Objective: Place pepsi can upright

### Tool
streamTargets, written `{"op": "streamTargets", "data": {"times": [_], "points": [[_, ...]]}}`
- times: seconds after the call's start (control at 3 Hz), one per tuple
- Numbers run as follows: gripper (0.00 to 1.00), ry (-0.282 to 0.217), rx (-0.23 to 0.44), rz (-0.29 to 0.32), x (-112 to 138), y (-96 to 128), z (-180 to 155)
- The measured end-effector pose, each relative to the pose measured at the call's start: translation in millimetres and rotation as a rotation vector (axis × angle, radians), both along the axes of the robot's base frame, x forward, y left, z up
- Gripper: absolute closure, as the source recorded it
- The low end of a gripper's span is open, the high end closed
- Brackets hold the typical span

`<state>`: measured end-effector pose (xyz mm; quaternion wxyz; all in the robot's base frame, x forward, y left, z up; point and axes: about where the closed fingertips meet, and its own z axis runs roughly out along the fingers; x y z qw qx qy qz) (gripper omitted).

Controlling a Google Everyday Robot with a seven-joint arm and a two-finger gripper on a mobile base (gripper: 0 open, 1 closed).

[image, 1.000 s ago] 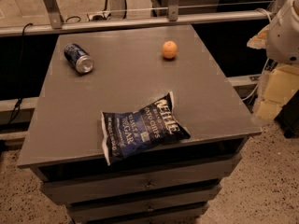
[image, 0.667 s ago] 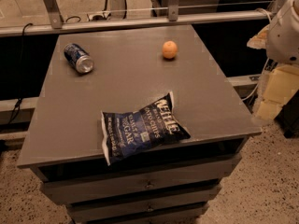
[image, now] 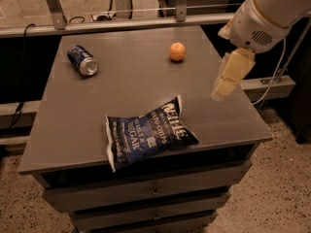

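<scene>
From the single camera view, the can (image: 82, 60) lies on its side near the far left corner of the tabletop (image: 131, 89), its silver end turned toward the front. It is well apart from everything else. An orange (image: 177, 51) sits toward the far right, and a blue chip bag (image: 149, 134) lies flat near the front edge, one corner hanging slightly over it.

What has changed in the last second is my arm. It was parked off the right side of the tabletop, and it has now swung in, so the hand (image: 221, 87) hangs above the right portion of the tabletop, forward of the orange and well away from the can. I cannot tell whether the hand is apart or together. It holds nothing that I can see.

I read this as the start of the reach. The can is untouched and not yet upright, so the whole task remains. The hand has to cross leftward, passing the orange and the bag.
</scene>
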<state>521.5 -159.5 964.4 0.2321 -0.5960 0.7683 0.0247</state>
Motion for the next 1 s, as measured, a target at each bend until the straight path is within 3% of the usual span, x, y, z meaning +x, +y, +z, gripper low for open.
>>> {"op": "streamTargets", "data": {"times": [0.67, 1.0], "points": [[0.00, -0.034, 0.186, 0.028, 100, 113, -17], [0.00, -0.034, 0.186, 0.029, 100, 113, -18]]}}
